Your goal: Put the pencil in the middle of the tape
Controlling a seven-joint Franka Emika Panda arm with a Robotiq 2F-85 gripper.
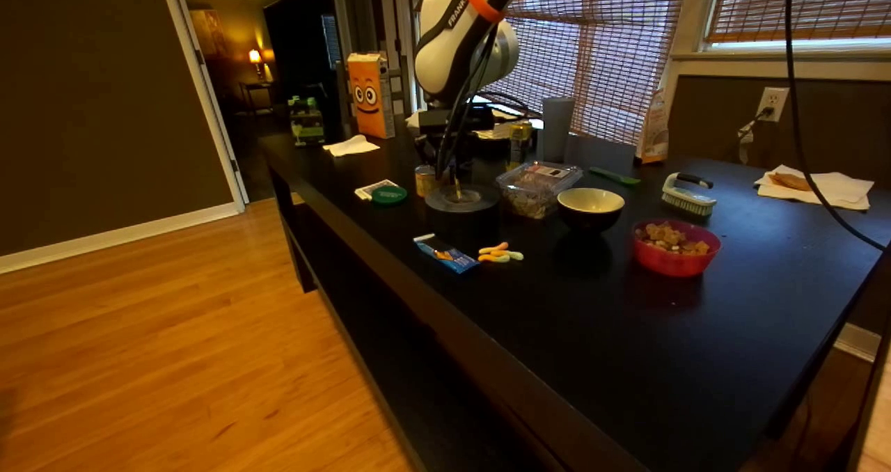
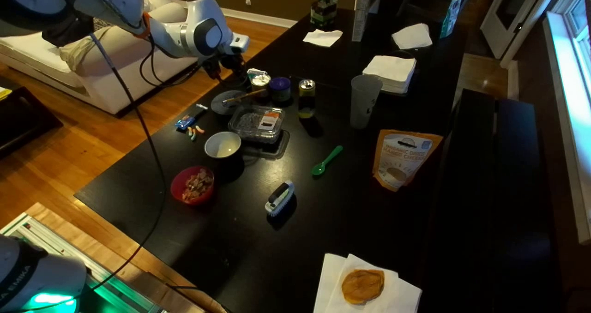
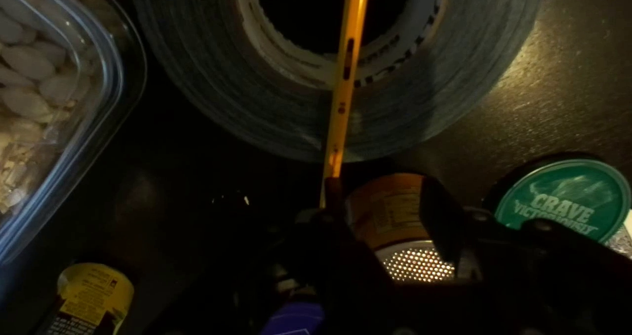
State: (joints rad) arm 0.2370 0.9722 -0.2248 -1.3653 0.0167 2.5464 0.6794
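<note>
Hanging over the black table point(image 1: 626, 333) near the pencil point(image 3: 344, 88), the tool point(image 3: 383, 196) gapes, unclenched; wooden floor point(image 1: 174, 360) runs alongside, woven blinds point(image 1: 592, 47) hang beyond.

dark table point(image 1: 626, 360) is bearing many things | grey tape point(image 3: 296, 107) is lying flat just beside a clear container point(image 2: 254, 124) | pale-lined bowl point(image 1: 589, 218) is standing between that container and a red bowl point(image 1: 674, 263) | blue packet point(image 1: 445, 253) is lying beside curved candies point(image 1: 498, 256) | brush point(image 2: 280, 198) is resting near a green spoon point(image 2: 327, 160) | tall cup point(image 2: 364, 100) and orange-and-white pouch point(image 2: 405, 158) are standing
</note>
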